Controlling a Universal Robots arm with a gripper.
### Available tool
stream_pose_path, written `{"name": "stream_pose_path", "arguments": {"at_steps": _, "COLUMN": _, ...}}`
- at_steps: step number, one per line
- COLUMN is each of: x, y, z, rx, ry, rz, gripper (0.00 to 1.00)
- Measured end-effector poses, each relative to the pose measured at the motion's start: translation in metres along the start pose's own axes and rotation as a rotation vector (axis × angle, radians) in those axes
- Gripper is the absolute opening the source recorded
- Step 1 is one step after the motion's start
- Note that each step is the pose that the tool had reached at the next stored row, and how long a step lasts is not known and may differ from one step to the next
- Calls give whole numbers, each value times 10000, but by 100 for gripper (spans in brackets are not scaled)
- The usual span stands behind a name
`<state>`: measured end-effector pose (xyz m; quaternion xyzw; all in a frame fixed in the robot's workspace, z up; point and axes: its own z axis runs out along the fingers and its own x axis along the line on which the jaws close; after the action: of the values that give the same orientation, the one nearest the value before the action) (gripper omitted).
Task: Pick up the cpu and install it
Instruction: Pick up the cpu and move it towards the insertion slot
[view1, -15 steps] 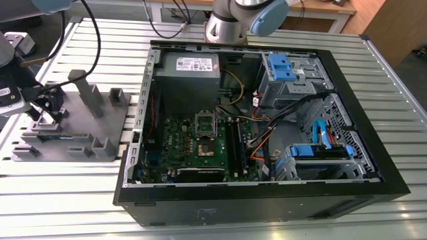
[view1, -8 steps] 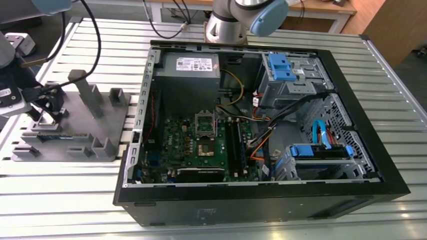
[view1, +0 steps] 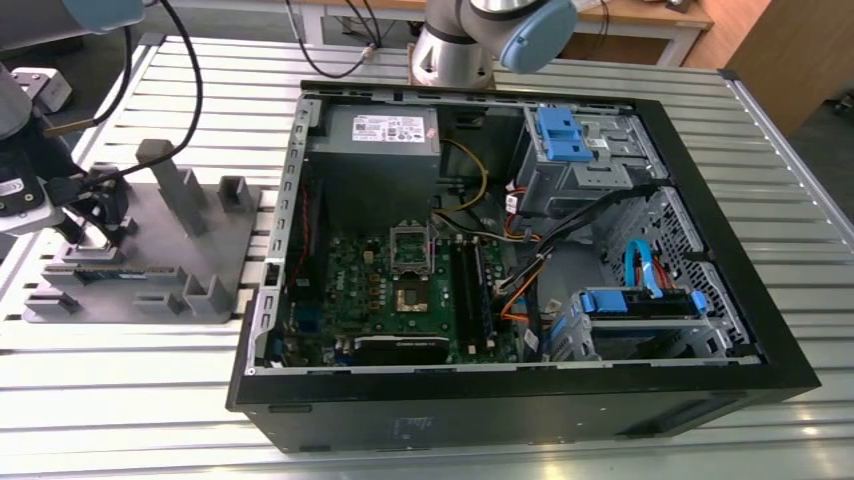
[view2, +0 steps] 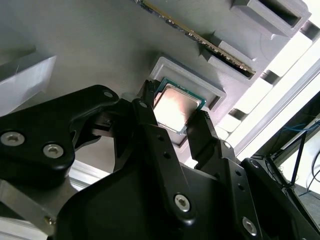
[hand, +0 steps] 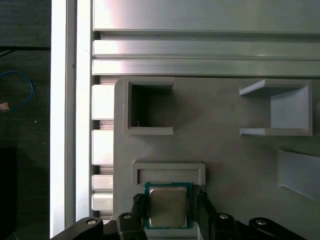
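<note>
The cpu (hand: 167, 206) lies flat in a shallow pocket near one edge of the grey parts holder (hand: 225, 160). It is likely light, rigid and slick-topped, with a delicate underside, so its bare side edges are the place to hold it. The gripper (view2: 172, 114) straddles it with jaws spread, one just beside each edge. The pocket's raised rim (hand: 168, 167) crowds a third side, and a memory stick (view2: 200, 42) stands nearby.

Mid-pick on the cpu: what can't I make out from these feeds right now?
- Second wrist view: the hand covers the near corner of the cpu.
- Both wrist views: the cpu's underside and contacts, facing down into the grey tray pocket.
- Exterior view: the motherboard socket, too small to judge pins or latch.
</note>
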<state>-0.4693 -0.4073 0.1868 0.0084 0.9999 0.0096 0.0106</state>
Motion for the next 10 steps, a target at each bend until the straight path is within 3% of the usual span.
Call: {"name": "stream_pose_path", "arguments": {"at_steps": 10, "x": 8, "y": -1, "z": 18, "rx": 0, "ry": 1, "rz": 0, "gripper": 53}}
